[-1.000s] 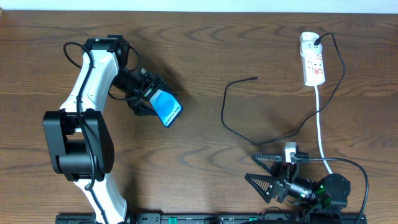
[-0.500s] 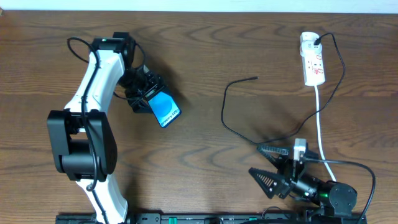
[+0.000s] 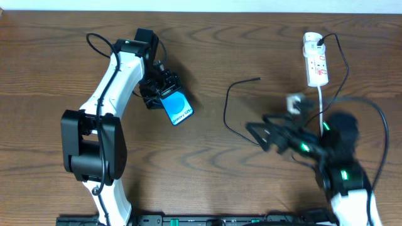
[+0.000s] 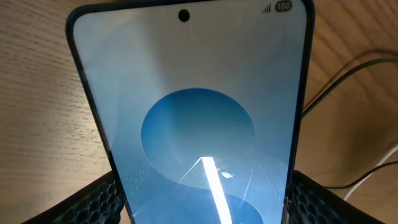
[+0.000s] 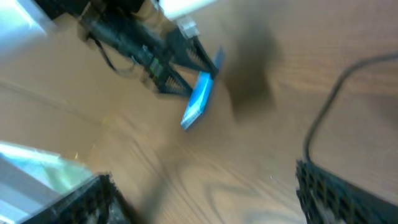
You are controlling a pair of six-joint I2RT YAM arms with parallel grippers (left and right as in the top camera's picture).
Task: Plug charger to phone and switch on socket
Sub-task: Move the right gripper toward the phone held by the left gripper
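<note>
The stiff, slippery phone point(image 3: 178, 108) is clamped in the left end effector point(image 3: 161, 94), left of centre. The limp charger point(image 3: 227, 107), mid-frame, would best be gripped behind its tip; the right end effector point(image 3: 262, 133) is spread empty

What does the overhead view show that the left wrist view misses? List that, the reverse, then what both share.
Only overhead: the socket, the free tip of the charger and the right gripper. Only left wrist: the front camera hole and status icons on the screen. Both: the phone clamped in the left gripper, over the wooden table.
</note>
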